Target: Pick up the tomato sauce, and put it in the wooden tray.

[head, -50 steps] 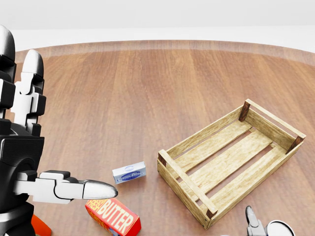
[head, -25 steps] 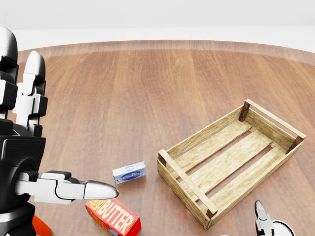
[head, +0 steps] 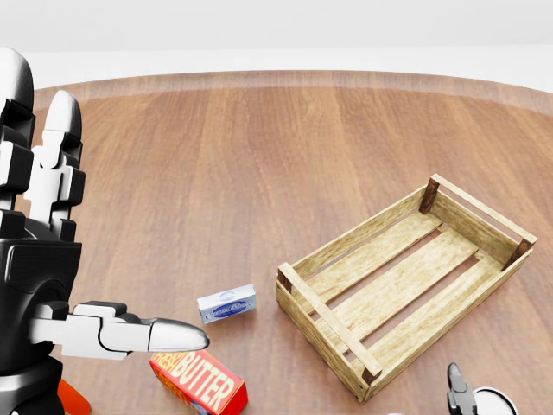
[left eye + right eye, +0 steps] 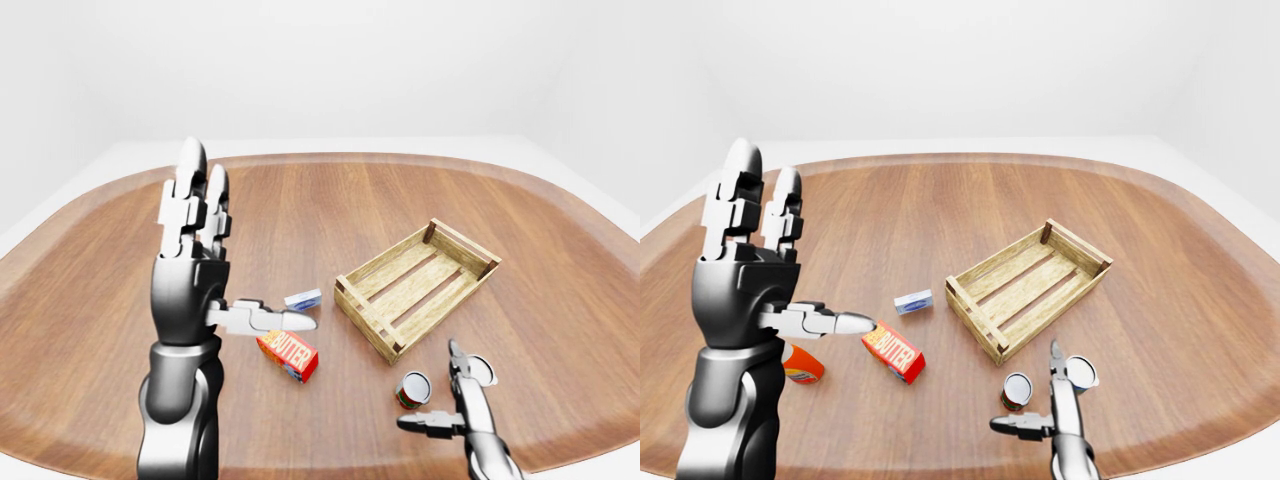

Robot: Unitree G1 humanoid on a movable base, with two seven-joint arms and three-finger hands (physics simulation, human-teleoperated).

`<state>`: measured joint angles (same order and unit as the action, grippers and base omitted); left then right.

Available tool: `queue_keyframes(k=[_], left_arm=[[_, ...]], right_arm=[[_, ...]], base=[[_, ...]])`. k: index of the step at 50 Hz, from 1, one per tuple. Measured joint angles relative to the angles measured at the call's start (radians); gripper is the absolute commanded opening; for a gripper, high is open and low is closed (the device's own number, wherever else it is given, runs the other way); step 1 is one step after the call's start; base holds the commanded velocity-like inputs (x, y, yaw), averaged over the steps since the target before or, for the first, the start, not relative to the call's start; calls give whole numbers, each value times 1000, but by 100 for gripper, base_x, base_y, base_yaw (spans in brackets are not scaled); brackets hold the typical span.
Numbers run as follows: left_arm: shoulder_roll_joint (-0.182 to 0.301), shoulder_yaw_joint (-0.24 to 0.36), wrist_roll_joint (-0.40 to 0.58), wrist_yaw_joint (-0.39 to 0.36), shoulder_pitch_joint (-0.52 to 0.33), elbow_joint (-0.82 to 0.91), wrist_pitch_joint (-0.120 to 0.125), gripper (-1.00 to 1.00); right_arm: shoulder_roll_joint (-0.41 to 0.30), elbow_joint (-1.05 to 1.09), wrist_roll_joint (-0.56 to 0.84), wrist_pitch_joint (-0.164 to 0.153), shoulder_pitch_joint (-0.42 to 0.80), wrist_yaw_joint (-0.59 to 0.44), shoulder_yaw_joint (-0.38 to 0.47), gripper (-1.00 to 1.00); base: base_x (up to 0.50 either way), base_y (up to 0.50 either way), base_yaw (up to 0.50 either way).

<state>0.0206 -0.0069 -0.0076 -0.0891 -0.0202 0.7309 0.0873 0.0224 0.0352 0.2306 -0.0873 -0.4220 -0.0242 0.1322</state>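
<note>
The tomato sauce (image 4: 411, 390) is a small red can with a pale lid, standing on the round wooden table at the lower right of the left-eye view, just below the near corner of the wooden tray (image 4: 385, 257). The tray is a slatted crate with nothing in it. My right hand (image 4: 440, 402) is open beside the can on its right, one finger pointing up and the thumb (image 4: 412, 422) stretched under it, not touching it. My left hand (image 4: 235, 270) is raised high at the left, open, fingers up and thumb out.
A red butter box (image 4: 288, 356) and a small blue-and-white box (image 4: 303, 299) lie left of the tray. An orange bottle (image 4: 800, 365) lies behind my left arm. A round white-topped thing (image 4: 481, 369) sits right of my right hand. The table's edge curves close below.
In the head view my right hand's fingertip has slid right and down toward the bottom edge. The left hand has drifted very slightly; the objects have not moved.
</note>
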Motion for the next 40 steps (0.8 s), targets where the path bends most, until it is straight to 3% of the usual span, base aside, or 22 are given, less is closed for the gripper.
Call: queue_keyframes(k=[40], left_arm=[[0, 2, -3, -1, -1, 0, 0, 100]], right_arm=[[-20, -42, 10, 0, 42, 46, -53, 100]], base=[[0, 0, 0]])
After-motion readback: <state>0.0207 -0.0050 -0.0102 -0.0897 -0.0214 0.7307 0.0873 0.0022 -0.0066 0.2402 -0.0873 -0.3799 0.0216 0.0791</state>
